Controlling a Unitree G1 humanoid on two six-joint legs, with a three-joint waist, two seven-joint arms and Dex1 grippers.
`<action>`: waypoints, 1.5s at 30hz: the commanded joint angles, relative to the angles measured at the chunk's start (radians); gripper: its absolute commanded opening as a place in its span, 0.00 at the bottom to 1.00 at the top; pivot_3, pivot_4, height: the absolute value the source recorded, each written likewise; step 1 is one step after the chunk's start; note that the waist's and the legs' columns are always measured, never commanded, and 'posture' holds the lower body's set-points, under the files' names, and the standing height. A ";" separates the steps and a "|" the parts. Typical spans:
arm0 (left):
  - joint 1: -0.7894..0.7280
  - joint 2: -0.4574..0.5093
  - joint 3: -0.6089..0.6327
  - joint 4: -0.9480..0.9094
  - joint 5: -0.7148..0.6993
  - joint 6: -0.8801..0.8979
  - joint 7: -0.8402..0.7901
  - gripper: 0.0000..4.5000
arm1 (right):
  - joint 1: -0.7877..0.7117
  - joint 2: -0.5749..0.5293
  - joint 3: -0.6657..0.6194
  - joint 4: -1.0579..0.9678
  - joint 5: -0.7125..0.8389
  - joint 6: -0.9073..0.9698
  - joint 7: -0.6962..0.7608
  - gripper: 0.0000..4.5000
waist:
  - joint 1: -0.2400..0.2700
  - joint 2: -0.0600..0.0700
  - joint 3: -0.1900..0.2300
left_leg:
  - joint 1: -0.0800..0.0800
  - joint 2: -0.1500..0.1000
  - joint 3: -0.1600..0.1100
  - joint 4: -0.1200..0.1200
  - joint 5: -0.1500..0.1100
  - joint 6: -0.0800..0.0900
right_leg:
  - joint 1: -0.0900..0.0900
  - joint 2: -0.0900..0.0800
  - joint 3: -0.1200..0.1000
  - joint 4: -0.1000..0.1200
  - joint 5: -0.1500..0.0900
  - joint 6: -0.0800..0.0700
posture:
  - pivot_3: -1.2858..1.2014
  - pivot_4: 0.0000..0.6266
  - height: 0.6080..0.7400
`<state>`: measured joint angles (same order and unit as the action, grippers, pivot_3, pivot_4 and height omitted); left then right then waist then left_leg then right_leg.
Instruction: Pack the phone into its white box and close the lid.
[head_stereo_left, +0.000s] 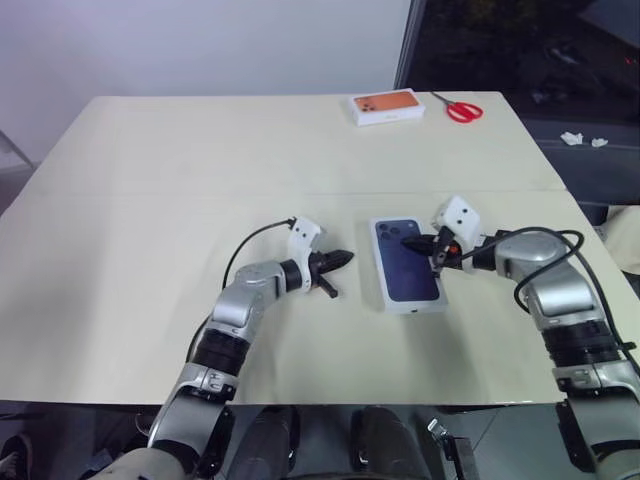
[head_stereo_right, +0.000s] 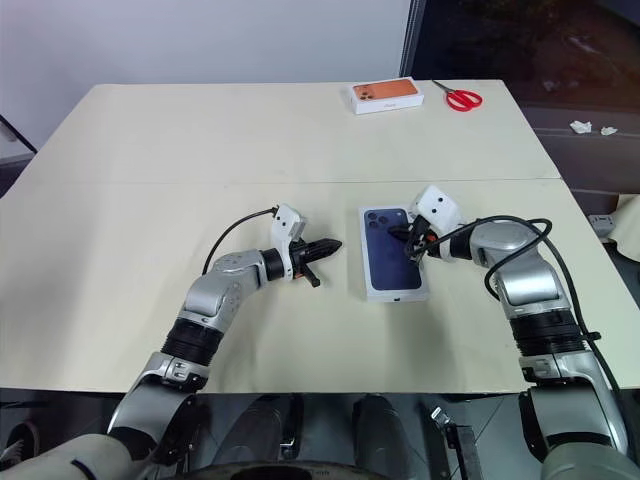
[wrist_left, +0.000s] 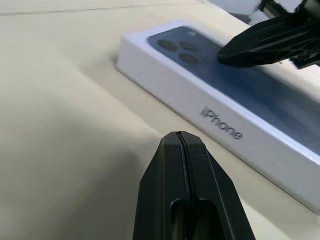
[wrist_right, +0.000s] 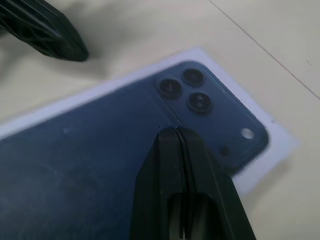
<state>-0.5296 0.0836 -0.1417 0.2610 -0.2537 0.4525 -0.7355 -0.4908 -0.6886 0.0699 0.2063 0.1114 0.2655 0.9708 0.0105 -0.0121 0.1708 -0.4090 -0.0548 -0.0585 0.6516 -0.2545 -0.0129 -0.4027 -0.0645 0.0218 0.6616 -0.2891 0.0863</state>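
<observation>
Your lid (head_stereo_left: 407, 262) already sits on the white box, mid-counter toward its near edge, w/ right pincer (head_stereo_left: 417, 242) pressed together, tip on the printed face, prob. to seat it, while left pincer (head_stereo_left: 340, 260), also together, waits just beside.

Cream worktop (head_stereo_left: 150, 200), seam running across mid-frame. Lid (head_stereo_left: 407, 263), blue phone print upward, lies flat at centre right. Orange-faced white box (head_stereo_left: 386, 106) and red scissors (head_stereo_left: 463, 108) lie at upper right, near each other.
</observation>
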 joint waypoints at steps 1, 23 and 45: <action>0.002 0.001 0.000 -0.050 -0.017 0.008 0.002 0.00 | 0.055 -0.010 0.026 0.008 -0.028 -0.011 0.003 0.01 | 0.000 0.000 0.000 | 0.001 0.000 0.000 0.000 0.000 0.000 | 0.001 0.000 0.000 0.000 0.000 0.000 | 0.52 0.24 1.00; 0.098 0.177 0.060 -0.208 -0.051 -0.057 -0.076 0.00 | 0.192 -0.100 0.051 -0.191 0.075 0.051 0.156 0.01 | 0.002 0.001 -0.001 | 0.001 0.001 -0.002 -0.002 0.000 0.000 | 0.003 0.000 -0.002 -0.004 0.000 0.000 | 0.52 0.24 1.00; 0.461 0.604 0.428 -0.485 -0.215 -0.031 -0.174 0.00 | 0.044 -0.097 -0.121 -0.288 0.415 0.305 0.250 0.01 | -0.020 0.001 -0.001 | 0.001 0.002 -0.001 -0.003 -0.002 0.003 | 0.004 -0.002 -0.001 -0.007 0.000 0.000 | 0.52 0.24 1.00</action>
<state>-0.0740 0.6712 0.2493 -0.1836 -0.4573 0.4453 -0.9002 -0.4433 -0.7697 -0.0459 -0.0634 0.5235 0.5923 1.1965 -0.0092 -0.0109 0.1699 -0.4077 -0.0525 -0.0593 0.6481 -0.2568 -0.0100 -0.3989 -0.0667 0.0214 0.6541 -0.2889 0.0860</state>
